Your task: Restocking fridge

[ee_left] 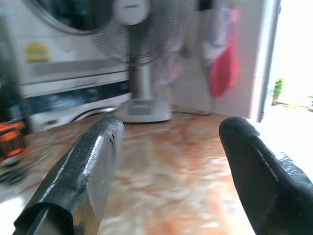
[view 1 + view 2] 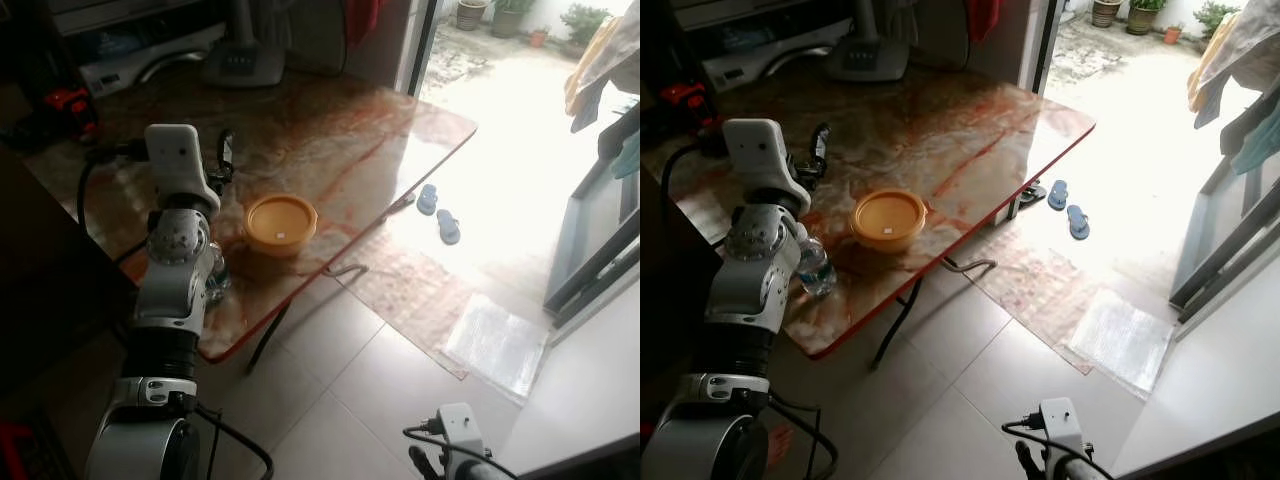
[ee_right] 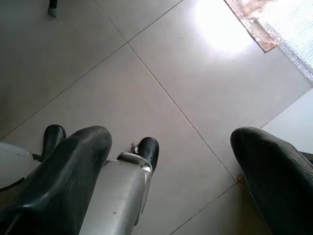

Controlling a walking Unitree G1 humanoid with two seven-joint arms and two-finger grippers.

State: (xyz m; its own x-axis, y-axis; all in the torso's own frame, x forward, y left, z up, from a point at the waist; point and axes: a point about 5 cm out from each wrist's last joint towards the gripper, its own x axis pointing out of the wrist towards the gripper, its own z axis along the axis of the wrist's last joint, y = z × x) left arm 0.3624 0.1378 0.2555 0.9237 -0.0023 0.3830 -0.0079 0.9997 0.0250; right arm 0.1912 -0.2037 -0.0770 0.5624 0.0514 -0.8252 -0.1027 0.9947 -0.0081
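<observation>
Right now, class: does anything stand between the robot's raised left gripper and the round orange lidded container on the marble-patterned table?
Nothing visible does. The left gripper, fingers open, hovers above bare marble-patterned table, the round orange lidded container nearby.

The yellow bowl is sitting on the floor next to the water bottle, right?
Not quite. The yellow bowl is on the marble table, not the floor, as the right eye view shows. The water bottle does stand beside it.
</observation>
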